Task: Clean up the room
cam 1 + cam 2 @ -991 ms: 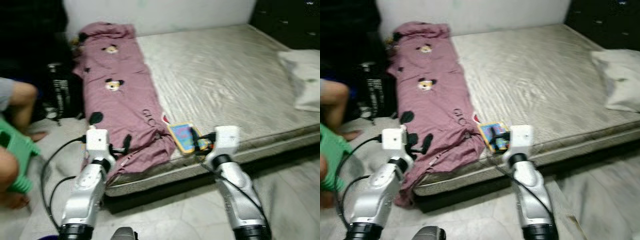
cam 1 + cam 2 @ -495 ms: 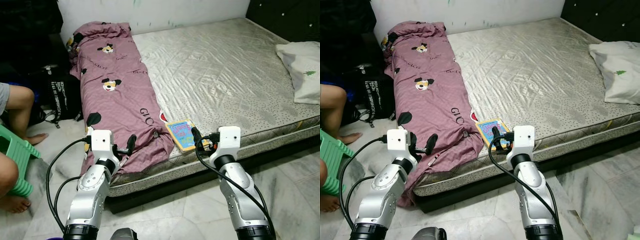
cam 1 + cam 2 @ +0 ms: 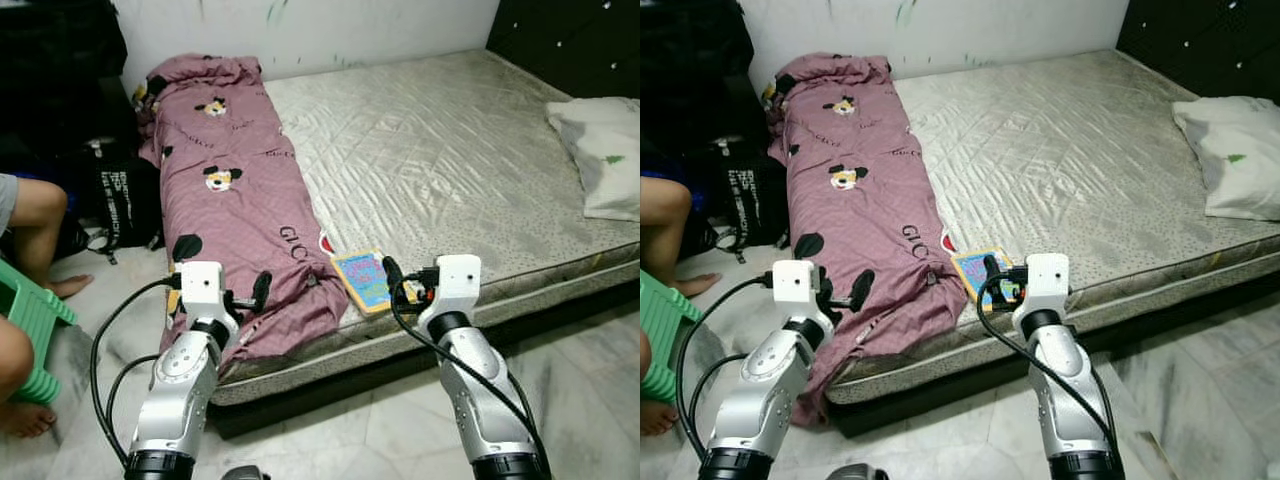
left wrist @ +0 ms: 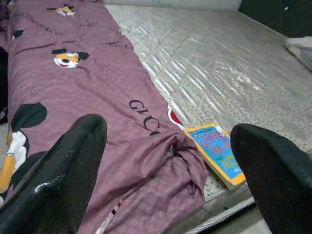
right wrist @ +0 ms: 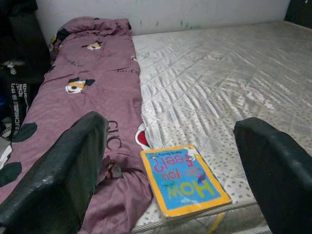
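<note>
The person [image 3: 25, 290] on the left is cut off by the picture edge: just bare legs and feet show, next to a green stool [image 3: 30, 318] that is cut off too. The black bag [image 3: 115, 195] by the bed's left side sits in the dark, and its white print is too small to read. The white pillow [image 3: 605, 160] at the bed's right edge is cut off as well.

The book [image 3: 368, 280] lies flat on the mattress [image 3: 450, 160], near the front edge and a bit left of the middle. Its long side runs from the front edge toward the back, tilted a little. The cover is blue w/ a yellow rim. In the right wrist view the words "How" and "feel" read upside down, so the title's top points to the front edge.

The pink blanket [image 3: 245, 210], w/ cartoon mouse faces on it, lies in a long strip down the bed's left edge, from the back wall to the front corner. Its bunched end touches the book's left side.

The left gripper [image 3: 258, 293] hovers over the blanket's front end, fingers [image 4: 63, 170] spread wide, holding nothing. The right gripper [image 3: 393, 278] is at the front edge, just by the book, fingers [image 5: 58, 170] also wide apart and empty. The book shows between them in the right wrist view.
</note>
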Controlling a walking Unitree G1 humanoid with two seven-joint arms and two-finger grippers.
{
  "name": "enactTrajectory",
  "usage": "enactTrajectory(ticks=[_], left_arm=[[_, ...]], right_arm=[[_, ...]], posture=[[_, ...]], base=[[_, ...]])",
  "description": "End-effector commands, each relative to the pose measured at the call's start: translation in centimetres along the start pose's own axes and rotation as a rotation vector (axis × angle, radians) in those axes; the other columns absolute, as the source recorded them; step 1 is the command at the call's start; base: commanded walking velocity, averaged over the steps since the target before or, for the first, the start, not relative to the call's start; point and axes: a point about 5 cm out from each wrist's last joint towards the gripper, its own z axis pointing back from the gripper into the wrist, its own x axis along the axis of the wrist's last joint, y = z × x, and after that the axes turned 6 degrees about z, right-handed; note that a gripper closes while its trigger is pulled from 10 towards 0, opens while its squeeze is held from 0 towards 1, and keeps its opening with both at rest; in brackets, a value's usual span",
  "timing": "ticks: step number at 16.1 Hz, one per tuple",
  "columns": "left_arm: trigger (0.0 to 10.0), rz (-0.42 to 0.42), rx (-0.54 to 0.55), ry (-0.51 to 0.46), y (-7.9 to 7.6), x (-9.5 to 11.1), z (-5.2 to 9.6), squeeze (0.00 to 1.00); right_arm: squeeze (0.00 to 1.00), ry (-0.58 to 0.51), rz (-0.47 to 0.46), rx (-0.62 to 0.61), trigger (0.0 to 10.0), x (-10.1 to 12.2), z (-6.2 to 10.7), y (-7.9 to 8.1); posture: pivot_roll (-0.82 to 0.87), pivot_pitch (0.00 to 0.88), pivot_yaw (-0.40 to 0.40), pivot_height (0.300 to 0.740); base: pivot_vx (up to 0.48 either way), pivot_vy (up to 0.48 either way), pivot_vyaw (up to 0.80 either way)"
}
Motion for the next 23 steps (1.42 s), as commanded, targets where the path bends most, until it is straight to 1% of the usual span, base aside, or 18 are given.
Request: enactTrajectory(ticks=[1, 13, 15, 17, 18, 23], left_arm=[[10.0, -0.009, 0.003, -0.007, 0.28, 0.29, -0.08, 0.00], [10.0, -0.010, 0.002, -0.005, 0.23, 0.25, -0.10, 0.00], [10.0, -0.006, 0.003, -0.007, 0.29, 0.24, -0.08, 0.00], [10.0, -0.001, 0.008, -0.015, 0.35, 0.36, -0.06, 0.00], [10.0, -0.003, 0.010, -0.013, 0.35, 0.35, -0.07, 0.00], [10.0, -0.005, 0.013, -0.010, 0.39, 0.32, -0.11, 0.00]], right_arm=[[0.00, -0.007, -0.002, 0.004, 10.0, 0.27, -0.24, 0.02], [0.00, -0.008, -0.002, 0.003, 10.0, 0.30, -0.24, -0.07], [0.00, -0.009, -0.017, 0.001, 10.0, 0.31, -0.24, -0.07], [0.00, -0.010, -0.017, 0.000, 10.0, 0.32, -0.24, -0.09], [0.00, -0.011, 0.003, 0.011, 10.0, 0.37, -0.25, 0.07], [0.00, -0.012, 0.007, 0.017, 10.0, 0.38, -0.25, 0.18]], posture=[[0.00, 0.000, 0.021, 0.740], [0.00, 0.000, 0.019, 0.740], [0.00, 0.000, 0.019, 0.740], [0.00, 0.000, 0.020, 0.740], [0.00, 0.000, 0.020, 0.740], [0.00, 0.000, 0.020, 0.740]], base=[[0.292, 0.000, 0.00], [0.293, 0.000, 0.00], [0.266, 0.000, 0.00], [0.000, 0.000, 0.00], [0.000, 0.000, 0.00], [0.000, 0.000, 0.80]])
